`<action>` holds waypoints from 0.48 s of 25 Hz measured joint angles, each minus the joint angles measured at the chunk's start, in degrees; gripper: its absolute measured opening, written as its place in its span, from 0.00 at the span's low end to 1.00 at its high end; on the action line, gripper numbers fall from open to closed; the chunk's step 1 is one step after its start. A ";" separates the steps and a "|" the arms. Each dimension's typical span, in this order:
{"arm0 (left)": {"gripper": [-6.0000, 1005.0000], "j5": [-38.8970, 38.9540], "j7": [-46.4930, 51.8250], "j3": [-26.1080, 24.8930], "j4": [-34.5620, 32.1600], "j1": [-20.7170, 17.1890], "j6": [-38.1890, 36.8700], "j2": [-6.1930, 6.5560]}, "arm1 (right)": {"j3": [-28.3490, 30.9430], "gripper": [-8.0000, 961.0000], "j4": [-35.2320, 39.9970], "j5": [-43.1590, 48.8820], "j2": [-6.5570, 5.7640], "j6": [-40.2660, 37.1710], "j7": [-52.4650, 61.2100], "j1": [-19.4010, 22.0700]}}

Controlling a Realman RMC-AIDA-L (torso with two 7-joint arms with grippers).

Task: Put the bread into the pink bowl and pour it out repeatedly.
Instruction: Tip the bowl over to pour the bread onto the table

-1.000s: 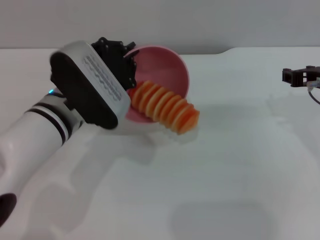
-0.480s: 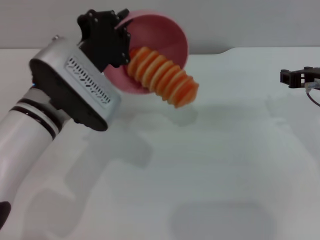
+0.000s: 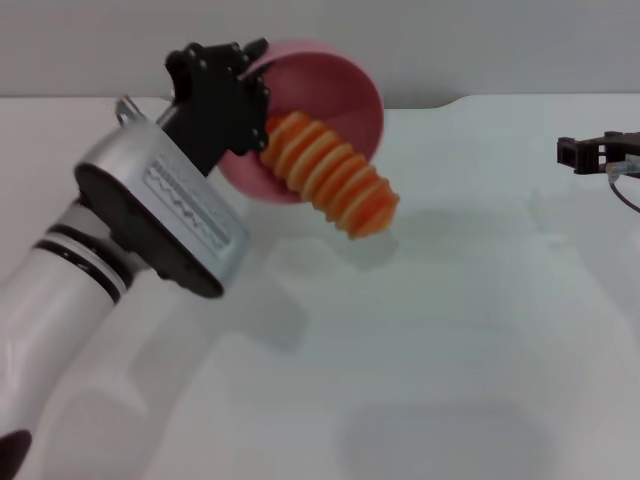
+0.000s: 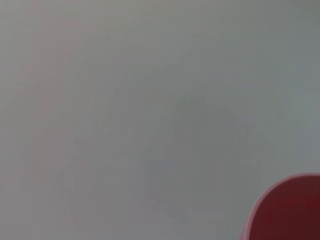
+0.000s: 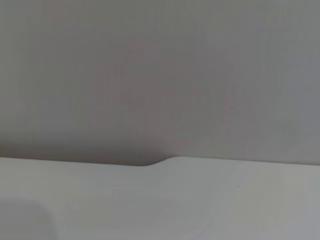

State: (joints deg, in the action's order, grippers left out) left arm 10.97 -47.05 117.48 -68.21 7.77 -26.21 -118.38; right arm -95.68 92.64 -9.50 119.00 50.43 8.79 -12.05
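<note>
Gripping the rim of the pink bowl (image 3: 330, 95), the left gripper (image 3: 240, 85) sits at the upper left of the head view, its dark fingers (image 3: 222, 62) closed on the bowl's edge. The bowl is lifted off the counter (image 3: 420, 340) and tipped so its opening faces the lower right. The bread (image 3: 330, 175) lies half out of the bowl, one end inside against the glossy wall, the other hanging past the rim above the counter.

Assessment: pouring is under way; the loaf looks about to slide free. The bread appears light, stiff and ridged, likely to roll on landing; its ridged middle would be the surest place to take hold. The bowl seems rigid, light and slippery, best held at the rim.

The right gripper (image 3: 590, 152) is parked at the right edge, well apart; whether it is open cannot be told.
</note>
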 joint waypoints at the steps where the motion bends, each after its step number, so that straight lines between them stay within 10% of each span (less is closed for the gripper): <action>1: 0.05 0.06 -2.80 1.15 1.38 0.15 -1.76 -0.09 | -0.03 0.55 0.00 0.00 0.00 0.01 0.00 -0.05; 12: 0.05 4.88 -6.50 2.64 7.20 1.54 -10.89 -0.32 | -0.03 0.55 -0.28 0.00 0.00 0.05 0.00 -0.08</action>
State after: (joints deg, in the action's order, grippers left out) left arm 15.85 -53.54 120.11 -61.01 9.31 -37.10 -118.70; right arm -95.71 92.36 -9.49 119.00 50.48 8.79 -12.13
